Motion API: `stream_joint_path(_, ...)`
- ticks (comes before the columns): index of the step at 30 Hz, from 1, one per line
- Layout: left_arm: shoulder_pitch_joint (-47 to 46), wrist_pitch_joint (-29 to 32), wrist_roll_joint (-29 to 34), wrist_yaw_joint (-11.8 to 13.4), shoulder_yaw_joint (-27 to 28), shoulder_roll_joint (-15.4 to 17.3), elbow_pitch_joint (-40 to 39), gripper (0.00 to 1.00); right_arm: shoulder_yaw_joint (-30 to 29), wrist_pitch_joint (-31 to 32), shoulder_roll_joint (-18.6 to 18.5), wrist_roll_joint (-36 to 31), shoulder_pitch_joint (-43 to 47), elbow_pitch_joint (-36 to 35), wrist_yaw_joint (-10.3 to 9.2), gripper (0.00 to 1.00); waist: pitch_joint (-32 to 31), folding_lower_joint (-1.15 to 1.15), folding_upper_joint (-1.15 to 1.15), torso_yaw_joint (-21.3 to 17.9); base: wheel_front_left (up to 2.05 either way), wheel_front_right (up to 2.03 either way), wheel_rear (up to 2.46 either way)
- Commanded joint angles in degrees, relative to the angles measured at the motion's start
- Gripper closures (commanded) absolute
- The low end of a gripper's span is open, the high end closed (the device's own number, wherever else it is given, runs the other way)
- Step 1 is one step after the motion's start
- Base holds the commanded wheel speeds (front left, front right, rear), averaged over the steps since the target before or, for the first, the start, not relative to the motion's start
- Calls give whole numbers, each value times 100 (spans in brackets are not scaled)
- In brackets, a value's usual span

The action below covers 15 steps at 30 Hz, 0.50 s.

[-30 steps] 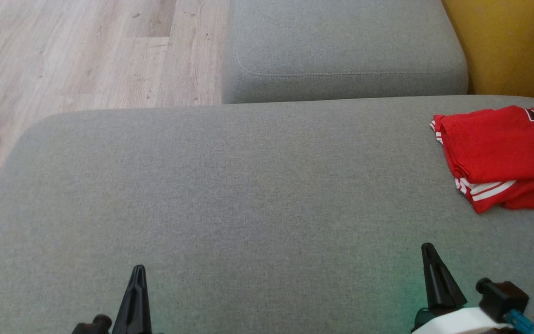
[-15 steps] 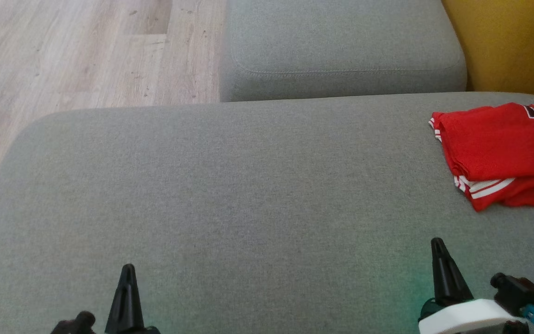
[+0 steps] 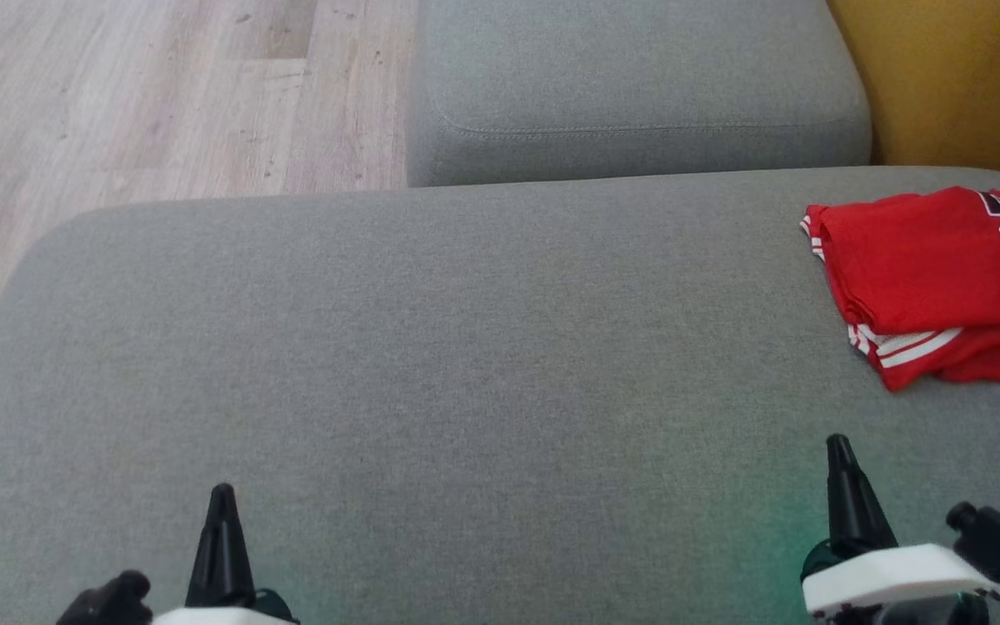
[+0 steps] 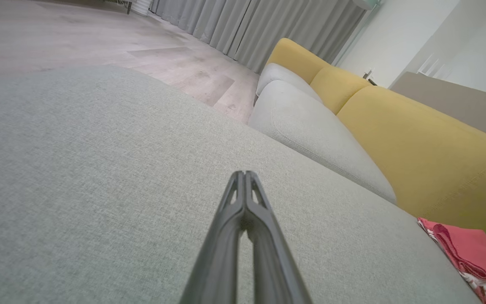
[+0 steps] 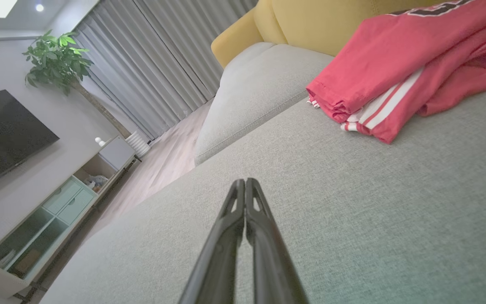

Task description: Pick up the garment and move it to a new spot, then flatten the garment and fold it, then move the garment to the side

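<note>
A red garment (image 3: 934,278) with white stripes and dark lettering lies folded at the right edge of the large grey cushion (image 3: 430,365). The right wrist view has the same garment (image 5: 399,67) at its upper right, and it sits in the lower right corner of the left wrist view as a red fold (image 4: 471,253). My left gripper (image 3: 222,499) hovers at the lower left, shut and empty, its fingers (image 4: 243,198) pressed together. My right gripper (image 3: 838,447) is at the lower right, shut too, well short of the garment, with its fingers (image 5: 245,198) closed.
A second grey cushion (image 3: 630,87) lies beyond the large one. A yellow backrest (image 3: 951,78) rises at the right. Wooden floor (image 3: 118,104) spreads to the left. A TV stand (image 5: 53,211) and a potted plant (image 5: 57,59) stand far off in the right wrist view.
The head view has shifted slightly. Both grippers have spread outward toward the lower corners, the left to the left and the right to the right. The garment lies unmoved.
</note>
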Motion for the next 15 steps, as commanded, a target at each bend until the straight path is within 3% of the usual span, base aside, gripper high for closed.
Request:
stream_joint_path(1,-315,28,-134,-22,129,35,-150,100,-5,51,-97,146,-313,-195,-2,100,3,0,0,-2,0,0,0)
stream_joint_path(15,-496,273,-1121,-93,285,42,-92,100,-120,278,-120,1131,-454,-202,-2,100,50,0,0,-38,0,0,0)
